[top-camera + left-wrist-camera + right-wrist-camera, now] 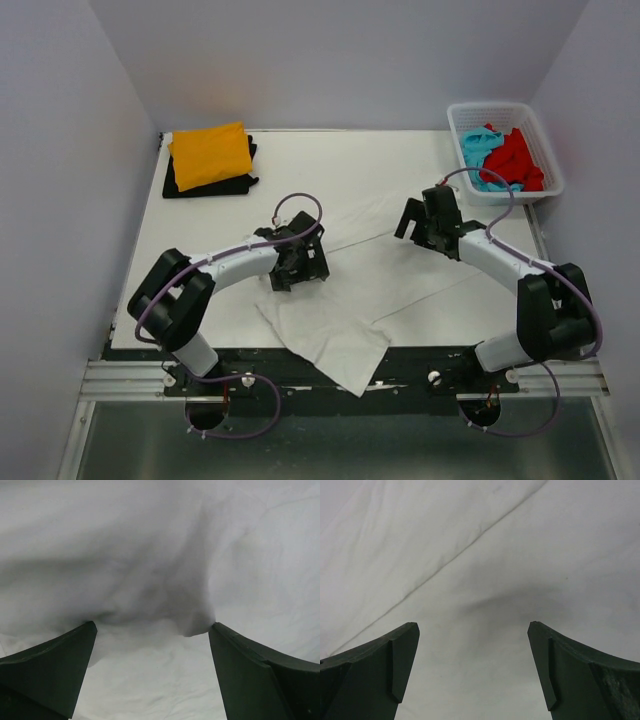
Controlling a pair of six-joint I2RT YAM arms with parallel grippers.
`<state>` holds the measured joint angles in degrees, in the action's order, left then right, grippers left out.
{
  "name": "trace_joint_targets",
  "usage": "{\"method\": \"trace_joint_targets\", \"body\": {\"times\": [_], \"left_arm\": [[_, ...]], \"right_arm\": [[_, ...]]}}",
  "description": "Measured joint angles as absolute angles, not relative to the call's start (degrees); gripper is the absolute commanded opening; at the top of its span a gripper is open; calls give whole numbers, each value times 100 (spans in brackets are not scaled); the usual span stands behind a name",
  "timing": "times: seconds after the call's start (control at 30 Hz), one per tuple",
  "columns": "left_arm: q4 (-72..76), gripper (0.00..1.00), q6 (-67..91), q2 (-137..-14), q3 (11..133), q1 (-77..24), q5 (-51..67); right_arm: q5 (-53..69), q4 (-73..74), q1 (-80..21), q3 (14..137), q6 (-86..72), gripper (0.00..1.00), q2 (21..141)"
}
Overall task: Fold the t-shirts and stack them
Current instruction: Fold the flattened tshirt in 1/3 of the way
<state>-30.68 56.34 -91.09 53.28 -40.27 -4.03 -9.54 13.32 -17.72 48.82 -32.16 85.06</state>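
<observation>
Shirts come in five colours, and two look done to us: the orange shirt (210,155) lies folded on top of the black shirt (178,186) at the upper left of the table (380,160). The red shirt (517,160) and the turquoise shirt (477,148) sit bunched in the basket (490,106) at the upper right. The white shirt (340,330) lies spread out in the middle, one corner hanging over the bottom edge, not folded yet. Our left gripper (152,628) and right gripper (472,625) both hang just over it, jaws wide apart, holding nothing. We think we are not quite halfway.
</observation>
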Motion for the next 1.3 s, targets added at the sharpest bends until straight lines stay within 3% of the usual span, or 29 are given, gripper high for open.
{"method": "trace_joint_targets", "body": {"times": [0.33, 1.03, 1.3], "left_arm": [[-3129, 99, 5398, -9835, 6084, -2989, 438], [-4062, 99, 4668, -12433, 9865, -1656, 1116], [-4150, 99, 4517, -12276, 9743, -1619, 1094]], "right_arm": [[-917, 1192, -1769, 4731, -3398, 100, 8038], [-823, 814, -1769, 4668, -3308, 100, 8044], [-1094, 829, -1769, 4668, -3424, 100, 8040]]}}
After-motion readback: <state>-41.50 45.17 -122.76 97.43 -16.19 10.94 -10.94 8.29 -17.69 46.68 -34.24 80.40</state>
